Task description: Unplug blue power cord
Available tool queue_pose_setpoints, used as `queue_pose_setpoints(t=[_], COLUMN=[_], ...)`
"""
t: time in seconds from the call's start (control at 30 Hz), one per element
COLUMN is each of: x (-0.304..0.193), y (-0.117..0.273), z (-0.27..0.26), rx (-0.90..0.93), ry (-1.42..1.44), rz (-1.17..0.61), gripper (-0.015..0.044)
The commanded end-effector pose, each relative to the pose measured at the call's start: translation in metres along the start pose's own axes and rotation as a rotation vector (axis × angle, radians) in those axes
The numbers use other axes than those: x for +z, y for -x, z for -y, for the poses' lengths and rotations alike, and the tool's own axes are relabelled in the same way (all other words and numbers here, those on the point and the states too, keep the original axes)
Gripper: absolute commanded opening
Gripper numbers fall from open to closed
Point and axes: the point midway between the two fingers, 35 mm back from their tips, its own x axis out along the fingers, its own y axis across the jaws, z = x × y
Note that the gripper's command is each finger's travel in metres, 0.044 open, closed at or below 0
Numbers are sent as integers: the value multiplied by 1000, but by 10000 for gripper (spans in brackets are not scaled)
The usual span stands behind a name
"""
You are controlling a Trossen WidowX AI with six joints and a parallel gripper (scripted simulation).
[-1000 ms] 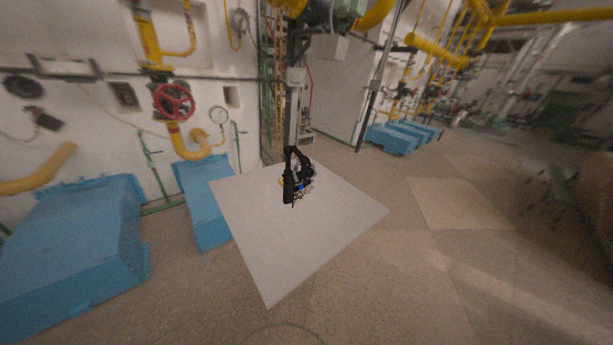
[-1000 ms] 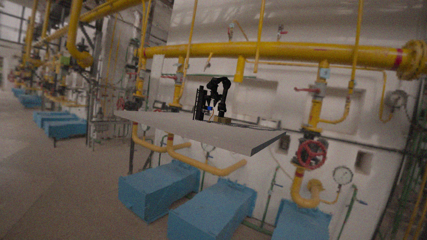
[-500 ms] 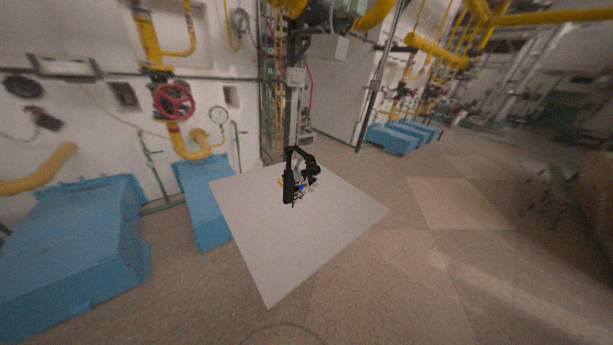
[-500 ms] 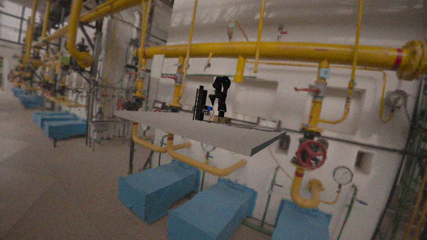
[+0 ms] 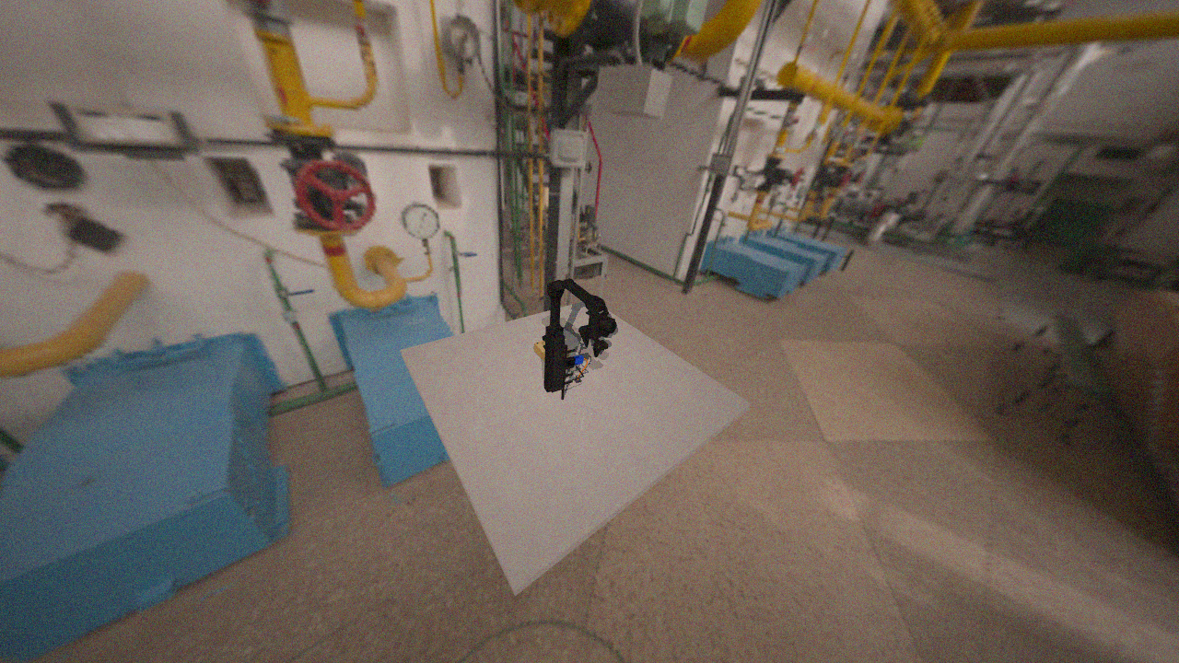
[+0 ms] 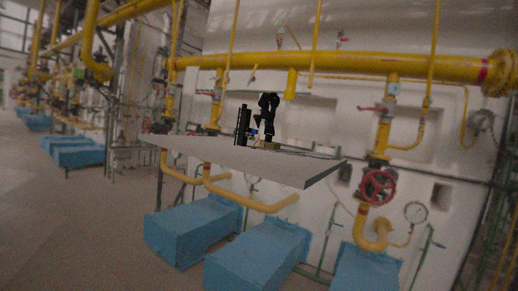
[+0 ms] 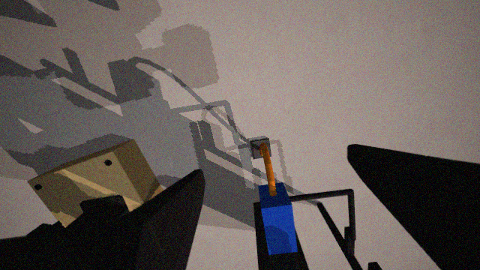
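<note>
The black power strip (image 5: pixel 554 363) (image 6: pixel 241 127) (image 7: pixel 281 264) stands upright on the table. The blue plug (image 5: pixel 579 360) (image 6: pixel 254 131) (image 7: pixel 279 225) is at its side, above the table top. The orange cord (image 6: pixel 257 140) (image 7: pixel 269 169) runs from the plug down towards a small grey block on the table. I cannot tell whether the plug's prongs are in a socket. My gripper (image 6: pixel 258 126) (image 7: pixel 273 164) is wide open and empty. In the wrist view its fingers stand far to either side of the plug, and neither touches it there. In the exterior view it is just above the plug.
A tan block (image 6: pixel 269 145) (image 7: pixel 90 176) with dark holes is at the arm's base. A thin black frame (image 7: pixel 322 195) stands beside the strip. The pale table top (image 5: pixel 577 470) (image 6: pixel 221 154) carries the arm and the strip. The small grey block (image 7: pixel 256 150) lies near the cord's lower end.
</note>
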Motion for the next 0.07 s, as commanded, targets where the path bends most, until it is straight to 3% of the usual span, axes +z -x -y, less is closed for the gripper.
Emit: queue_pose_setpoints(t=[0.0, 0.03], x=[0, 0], y=[0, 0], z=[0, 0], rx=[2, 2], ry=[-5, -5], rz=[-1, -1], gripper=[440, 440])
